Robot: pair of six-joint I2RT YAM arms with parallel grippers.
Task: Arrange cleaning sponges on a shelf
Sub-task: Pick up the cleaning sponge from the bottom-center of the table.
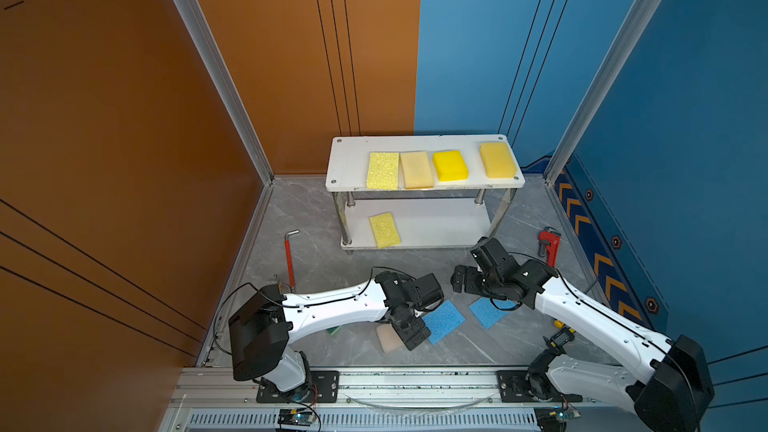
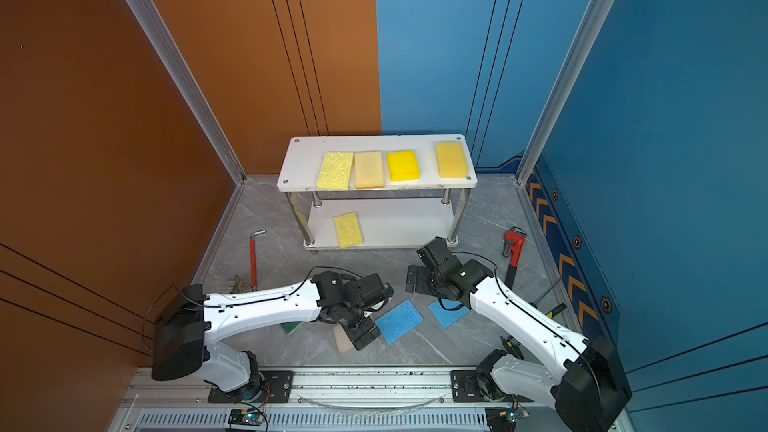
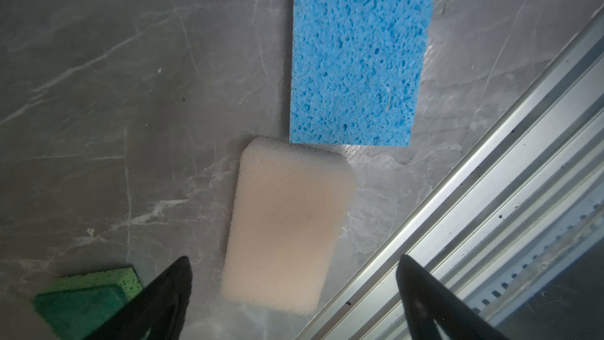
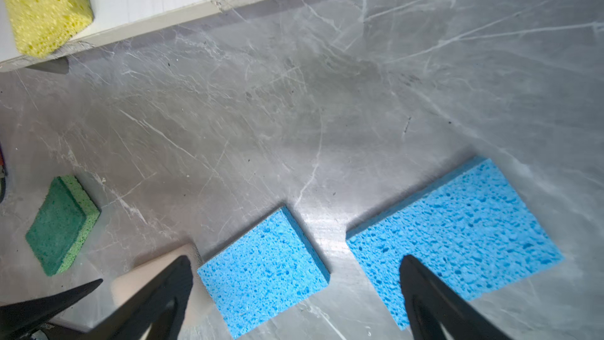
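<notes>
Far left on the gray floor [image 1: 324,268] lies a red bent key [image 1: 289,259]. Next, the dark green sponge [image 4: 62,227] peeks out from under my left arm. Beside it the pinkish sponge [image 3: 284,227] lies flat. My left pincer [image 3: 294,258] hangs right over it, wide open, holding nothing. The pinkish sponge's corner is so close to the first blue sponge [image 3: 359,53] that I cannot tell if they touch. The second blue sponge [image 4: 457,233] lies near, with a gap between. My right pincer [image 4: 294,258] hangs near these two, wide open and empty.

Behind them stands the shelf [image 1: 349,160]. Its top board has four sponges in a row. First is the holey top sponge [image 1: 383,171], with the pale sponge [image 1: 416,169] just beside it. Then comes the bright yellow sponge [image 1: 450,165], and the golden sponge [image 1: 497,160] sits apart. The holey low sponge [image 1: 385,229] lies on the bottom board's left end. Far right lies a red wrench [image 1: 549,245].
</notes>
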